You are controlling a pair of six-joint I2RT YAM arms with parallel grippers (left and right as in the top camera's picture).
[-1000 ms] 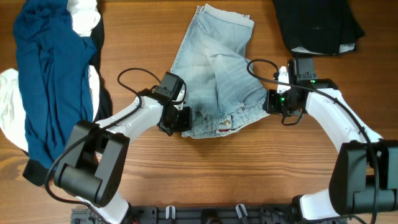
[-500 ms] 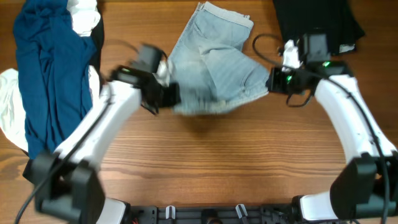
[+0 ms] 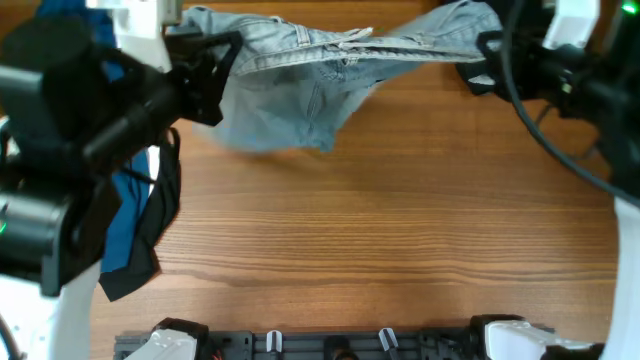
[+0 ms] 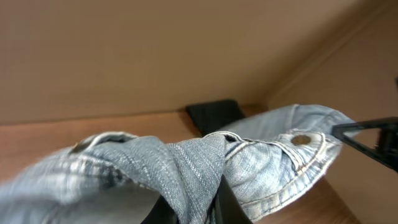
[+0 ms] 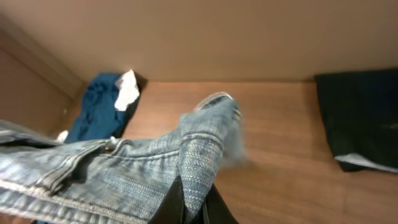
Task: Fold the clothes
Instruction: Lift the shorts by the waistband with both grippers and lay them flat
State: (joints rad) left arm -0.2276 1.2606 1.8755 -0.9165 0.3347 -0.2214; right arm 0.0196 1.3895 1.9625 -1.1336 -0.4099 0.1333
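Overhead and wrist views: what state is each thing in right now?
denim shorts: held above the table, stretched by both ends
left gripper: shut on the denim shorts
right gripper: shut on the denim shorts
blue garment: crumpled on the table
black garment: lying on the table

Spare laundry heaped at both ends of a brown wooden table (image 3: pixel 400 220).
At the left lies a crumpled dark-blue fabric garment (image 5: pixel 96 109). A small white cloth (image 5: pixel 127 87) touches it, and a limp black garment (image 3: pixel 150 245) trails along the side nearer the table's middle. At the far right sits a dark black fabric garment (image 5: pixel 360 115), with a pale strip (image 5: pixel 367 162) showing at its edge. The two heaps lie well apart.
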